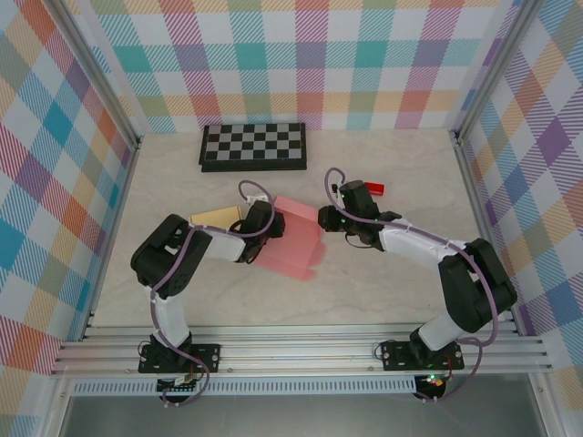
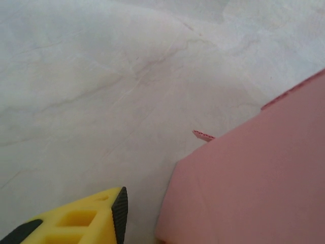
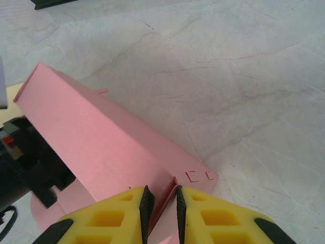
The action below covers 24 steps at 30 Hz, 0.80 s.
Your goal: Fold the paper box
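Right arm (image 1: 419,242) low — jaws on pink box (image 1: 296,244)

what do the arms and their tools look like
The left arm and right arm have black joints and white links, with a purple-grey cable running along each. The right tool has yellow latticed fingers with black pads; the left tool's finger matches.

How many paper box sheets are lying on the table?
1: the pink sheet in the centre.
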### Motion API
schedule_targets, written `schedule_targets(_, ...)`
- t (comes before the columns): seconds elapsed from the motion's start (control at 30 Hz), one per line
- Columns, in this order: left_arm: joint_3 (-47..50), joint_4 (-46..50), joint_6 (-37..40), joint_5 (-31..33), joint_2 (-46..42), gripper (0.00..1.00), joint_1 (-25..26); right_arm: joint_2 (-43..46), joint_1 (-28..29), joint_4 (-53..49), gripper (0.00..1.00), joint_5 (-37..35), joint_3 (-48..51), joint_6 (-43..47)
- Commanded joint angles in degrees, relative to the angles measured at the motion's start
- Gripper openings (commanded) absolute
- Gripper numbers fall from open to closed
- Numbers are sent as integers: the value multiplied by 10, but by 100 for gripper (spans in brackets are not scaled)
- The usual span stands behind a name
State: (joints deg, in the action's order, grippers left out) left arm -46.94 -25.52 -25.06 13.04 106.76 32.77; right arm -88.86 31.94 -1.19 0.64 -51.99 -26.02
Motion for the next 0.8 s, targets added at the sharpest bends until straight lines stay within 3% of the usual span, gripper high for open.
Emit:
schedule_targets(0.0,30,55,18,0,-74,45,-9,-32,5,-105,23,-12,14,19)
schedule_targets(0.23,60,128,18,-11,-209,48,-11,-35,5,-110,23,-11,6,32)
schedule_targets(0.4,37,166,8,-10,-259,53,-13,-44,5,-113,23,-6,0,36)
schedule_targets(0.77,-111,271,-11,-58,-173,57,-30,-44,5,-114,23,-4,0,38)
